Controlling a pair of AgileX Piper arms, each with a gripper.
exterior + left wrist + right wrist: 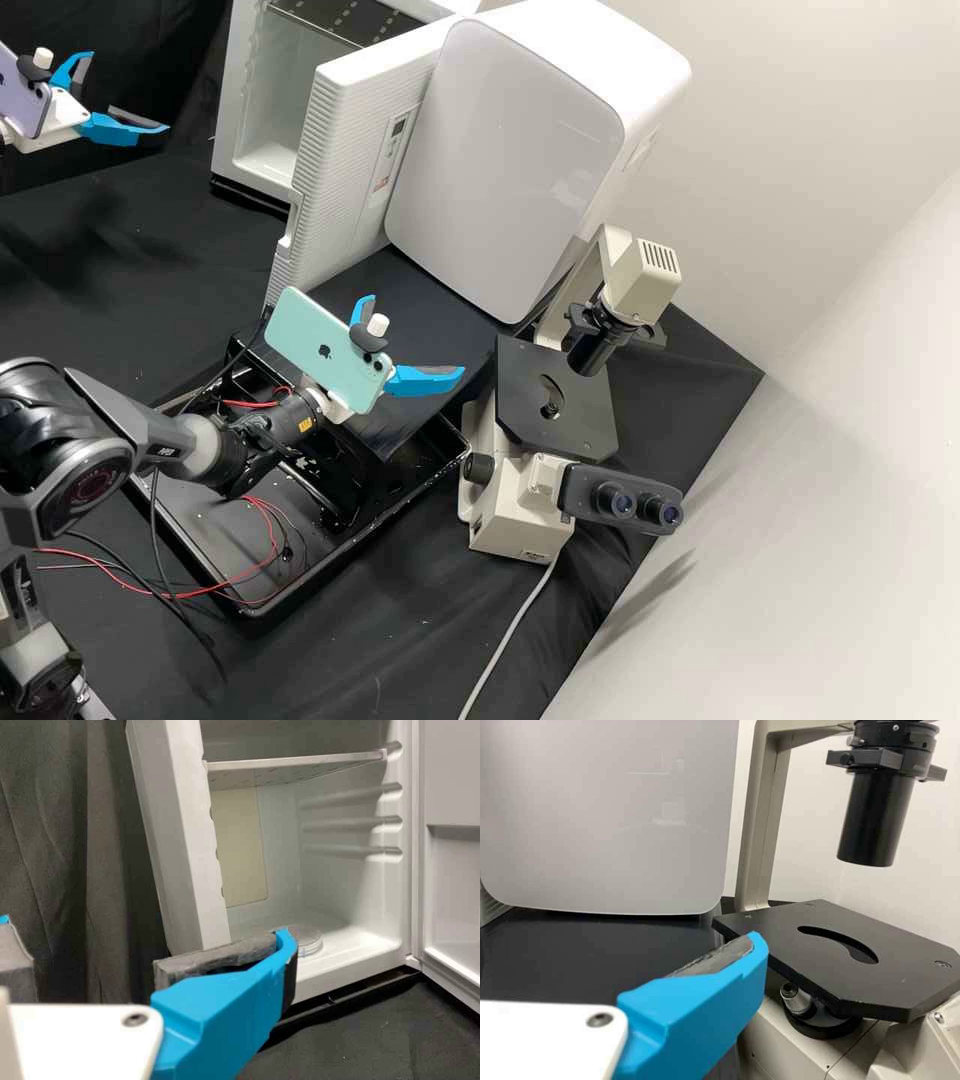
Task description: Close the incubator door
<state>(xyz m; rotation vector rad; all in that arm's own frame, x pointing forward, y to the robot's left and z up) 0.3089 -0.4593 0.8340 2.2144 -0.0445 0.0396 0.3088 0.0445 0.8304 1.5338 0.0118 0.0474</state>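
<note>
The incubator door (345, 150) stood open between the incubator's (280, 162) edge and a white machine (510, 150); a dish (307, 942) lay inside. The left gripper (130, 92) and right gripper (418, 334) gaped wide, empty, the latter near a microscope (515, 500).

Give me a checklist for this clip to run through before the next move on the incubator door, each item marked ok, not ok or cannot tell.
1. Door shut: not ok, it stands open.
2. Left gripper open and holding nothing: ok.
3. Left gripper touching the door: not ok, it is apart from it in the high view.
4. Round clear dish inside the incubator: ok, it rests on the incubator's floor.
5. Right gripper open and holding nothing: ok, beside the microscope.
6. Door's whole swing free of obstacles: cannot tell from these views.
</note>
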